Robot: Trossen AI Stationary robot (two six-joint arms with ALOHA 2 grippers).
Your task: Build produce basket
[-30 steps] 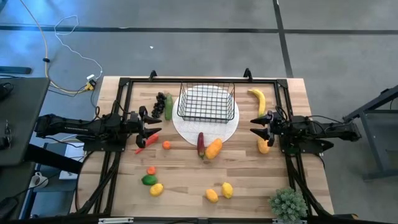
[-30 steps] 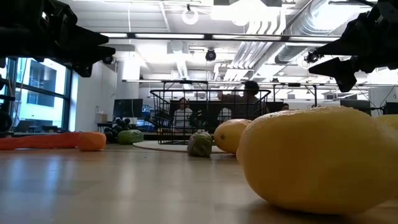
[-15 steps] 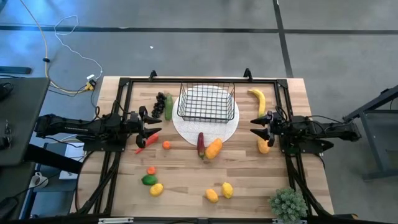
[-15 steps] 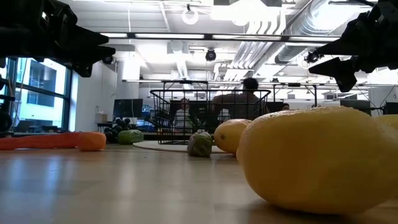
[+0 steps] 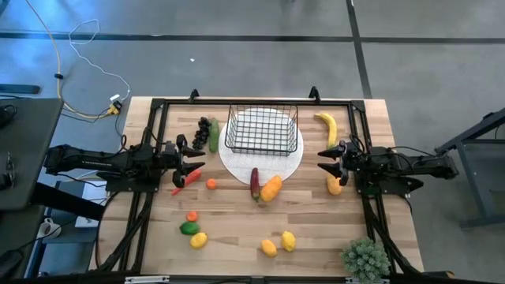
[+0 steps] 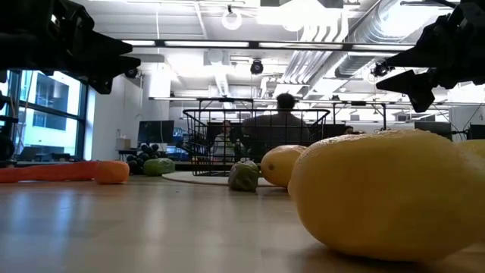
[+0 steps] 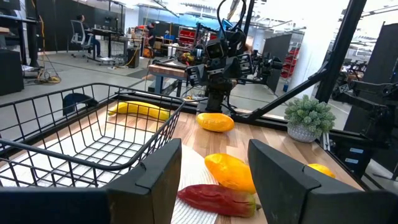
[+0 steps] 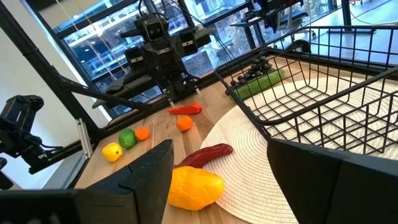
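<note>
The black wire-mesh basket (image 5: 262, 130) stands on a flat white round disc (image 5: 237, 162) at the table's far middle. Produce lies scattered on the table: a banana (image 5: 327, 126), dark grapes (image 5: 204, 128), a green piece (image 5: 214, 136), a dark red piece (image 5: 254, 181), an orange-yellow piece (image 5: 271, 188) and lemons (image 5: 278, 244) near the front. My left gripper (image 5: 193, 160) hovers open to the left of the disc. My right gripper (image 5: 325, 160) hovers open to its right. The two grippers face each other, and the basket (image 7: 81, 137) holds nothing.
A bushy green plant (image 5: 365, 258) stands at the near right corner. A red piece (image 5: 187, 180) and a small orange one (image 5: 211, 184) lie by the left gripper, and a yellow piece (image 5: 334, 185) lies by the right one. A black frame (image 5: 158, 106) rims the table.
Both arms and all the produce have stayed where they were. A person in the room beyond the table has shifted slightly to the left behind the basket in the low view.
</note>
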